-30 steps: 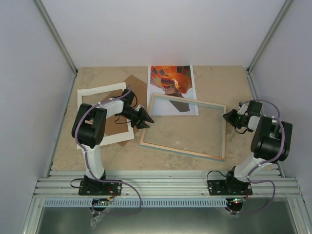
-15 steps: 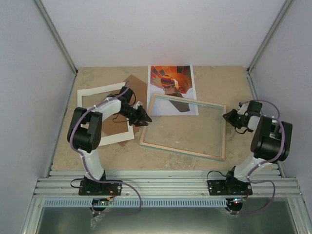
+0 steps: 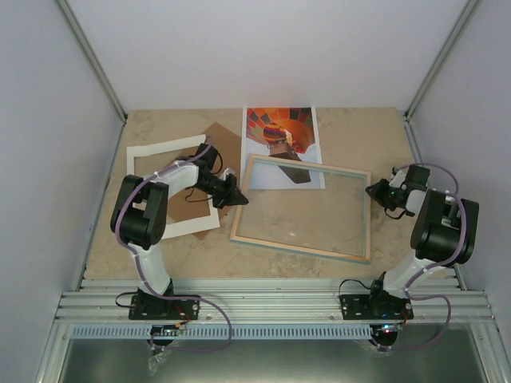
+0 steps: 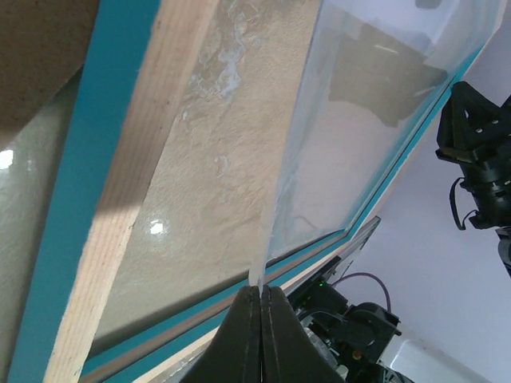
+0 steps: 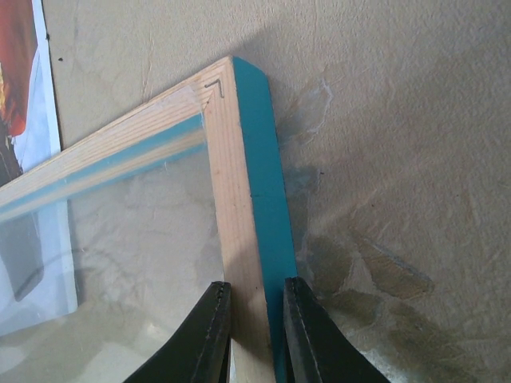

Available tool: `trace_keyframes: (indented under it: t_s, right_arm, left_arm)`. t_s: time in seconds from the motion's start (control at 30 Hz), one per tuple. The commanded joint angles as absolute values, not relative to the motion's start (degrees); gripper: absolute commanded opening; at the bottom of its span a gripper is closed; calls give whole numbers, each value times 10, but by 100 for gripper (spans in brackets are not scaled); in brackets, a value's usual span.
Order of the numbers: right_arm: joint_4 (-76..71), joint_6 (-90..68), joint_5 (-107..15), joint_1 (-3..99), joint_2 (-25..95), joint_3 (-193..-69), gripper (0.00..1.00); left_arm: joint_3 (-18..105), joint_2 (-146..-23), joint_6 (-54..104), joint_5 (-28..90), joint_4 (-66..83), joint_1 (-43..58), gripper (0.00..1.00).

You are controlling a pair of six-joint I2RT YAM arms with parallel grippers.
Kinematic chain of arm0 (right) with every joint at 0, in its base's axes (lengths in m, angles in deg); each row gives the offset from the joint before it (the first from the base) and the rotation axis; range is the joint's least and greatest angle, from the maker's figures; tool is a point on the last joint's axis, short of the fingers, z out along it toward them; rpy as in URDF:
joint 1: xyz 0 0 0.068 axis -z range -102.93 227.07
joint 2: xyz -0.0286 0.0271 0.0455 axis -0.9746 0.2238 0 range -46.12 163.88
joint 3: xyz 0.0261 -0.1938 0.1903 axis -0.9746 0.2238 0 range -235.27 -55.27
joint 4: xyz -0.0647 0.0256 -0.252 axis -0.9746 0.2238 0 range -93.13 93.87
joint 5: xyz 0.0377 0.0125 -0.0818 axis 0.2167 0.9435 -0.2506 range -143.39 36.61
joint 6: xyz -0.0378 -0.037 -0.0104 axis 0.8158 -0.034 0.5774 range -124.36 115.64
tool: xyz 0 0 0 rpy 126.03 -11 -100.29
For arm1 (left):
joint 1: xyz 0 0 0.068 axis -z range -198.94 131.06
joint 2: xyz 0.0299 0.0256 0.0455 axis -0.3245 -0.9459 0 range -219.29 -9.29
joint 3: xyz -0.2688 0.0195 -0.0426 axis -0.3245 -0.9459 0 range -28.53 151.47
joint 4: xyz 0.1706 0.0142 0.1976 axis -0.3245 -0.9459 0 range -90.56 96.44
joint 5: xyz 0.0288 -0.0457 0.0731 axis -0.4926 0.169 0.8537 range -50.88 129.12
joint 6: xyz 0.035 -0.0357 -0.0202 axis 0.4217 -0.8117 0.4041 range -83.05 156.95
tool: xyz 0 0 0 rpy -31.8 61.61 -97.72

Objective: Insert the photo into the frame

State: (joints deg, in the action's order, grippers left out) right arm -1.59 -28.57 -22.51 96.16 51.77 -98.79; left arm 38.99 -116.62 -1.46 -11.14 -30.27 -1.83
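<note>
The frame (image 3: 299, 248) lay flat near the middle of the table (image 3: 359, 132), bare pale wood face up, with a thin turquoise band along its outer edge; through its clear pane (image 3: 307, 211) the mottled beige tabletop showed. The photo (image 3: 279, 132), a glossy print of an orange-red striped balloon, lay at the far centre of the table, its near part tucked under the frame's far left corner. To the left sat a flat white cardboard border (image 3: 152, 152) with a brown board (image 3: 227, 140) under it.

The left tool (image 3: 236, 196) was at the frame's left side near its middle; in the left wrist view its dark tapered fingers (image 4: 275, 327) were pressed together, and the thin edge of the pane (image 4: 375, 120) ran down into their tips, apparently pinched there; beside it stood the grainy wood rim (image 4: 136, 159) with its turquoise strip.

The right tool (image 3: 372, 191) met the frame's right side; in the right wrist view its fingers (image 5: 209, 335) straddled the rim (image 5: 239, 207), one on the pane side, one against the turquoise edge, pinching the wood; a small staple sat in the mitred corner; the photo (image 5: 16, 64) showed at the left.
</note>
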Motion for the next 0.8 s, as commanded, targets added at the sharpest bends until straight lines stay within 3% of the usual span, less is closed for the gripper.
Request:
trace_keyframes:
  t_s: [0.0,0.77]
  right_arm:
    - [-1,-306,-210,958,525,-978,0]
    - [0,-309,-221,959,529,-975,1]
  left_arm:
    - [381,-1173,-53,-168,-279,-10,0]
    - [330,-1104,-223,-289,-171,-27,0]
